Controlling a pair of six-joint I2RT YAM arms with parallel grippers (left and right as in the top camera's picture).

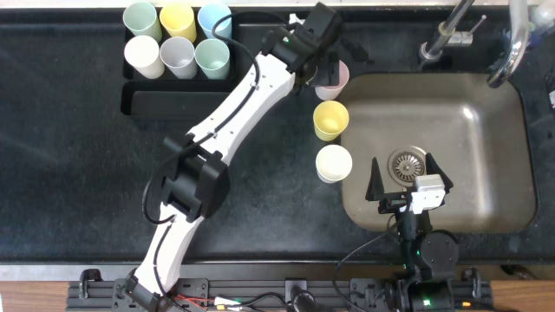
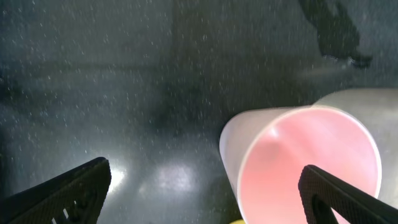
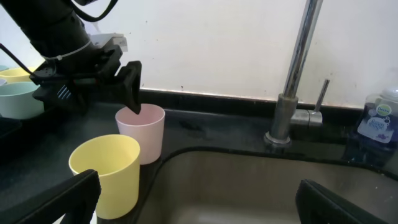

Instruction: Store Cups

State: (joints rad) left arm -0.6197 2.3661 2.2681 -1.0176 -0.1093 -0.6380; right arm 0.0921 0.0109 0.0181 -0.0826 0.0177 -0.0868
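Two tools gape released: left tool (image 2: 202,186) over upright pink cup (image 2: 298,162), mouth up; right tool (image 1: 407,176) over sink (image 1: 486,130)

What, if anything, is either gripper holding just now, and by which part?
Nothing is held. The left gripper is open at the rim of the pink cup, not closed on it; the right gripper is open over the sink.
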